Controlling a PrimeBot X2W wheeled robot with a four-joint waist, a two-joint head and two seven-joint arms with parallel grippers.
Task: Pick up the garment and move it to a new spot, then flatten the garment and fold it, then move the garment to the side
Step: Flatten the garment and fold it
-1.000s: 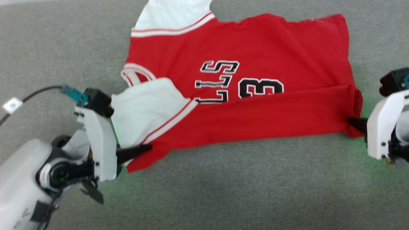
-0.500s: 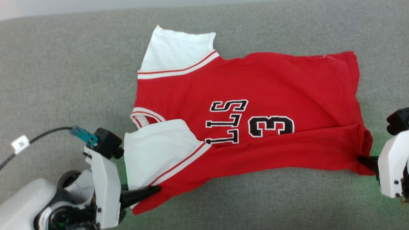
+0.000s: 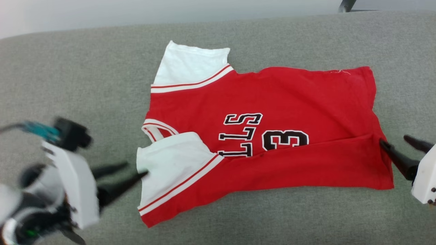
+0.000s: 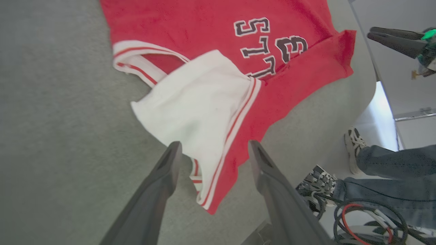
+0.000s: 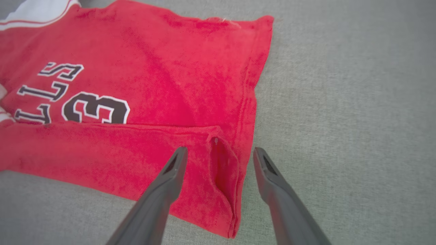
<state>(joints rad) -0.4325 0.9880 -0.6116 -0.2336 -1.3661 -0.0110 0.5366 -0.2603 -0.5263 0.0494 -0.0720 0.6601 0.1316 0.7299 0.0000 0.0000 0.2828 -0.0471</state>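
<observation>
Between the two grippers, on grey upholstery [image 3: 85, 85]: the garment [image 3: 265, 136], a red shirt with striped trim and black lettering [image 3: 265, 136]. It lies flat and held by neither tool. The long edge on the grippers' side is turned over the body as a band and covers the lower part of the lettering. One white sleeve [image 3: 170, 166] rests on top at the left gripper's end. The other sleeve [image 3: 190, 68] lies spread on the side away from both tools.

Left gripper [image 3: 137, 168]: fingers parted, tips just beside the folded sleeve, nothing between them.

Right gripper [image 3: 393, 139]: fingers parted, straddling the hem corner and its raised pleat. Whether it touches the cloth cannot be told.

Step, by judgement: first lengthwise fold laid down and let go. The next move likely calls for both tools to reach past the band to the far edge, pinch the far sleeve and far hem corner, and bring them back over without dragging the finished fold.

Change: half a second ago both grippers were pinched shut on this near edge. Now both stand apart from it. The head camera has also shifted.

Beyond the left gripper: a person's legs [image 4: 391, 163] and floor cables [image 4: 357, 217].
</observation>
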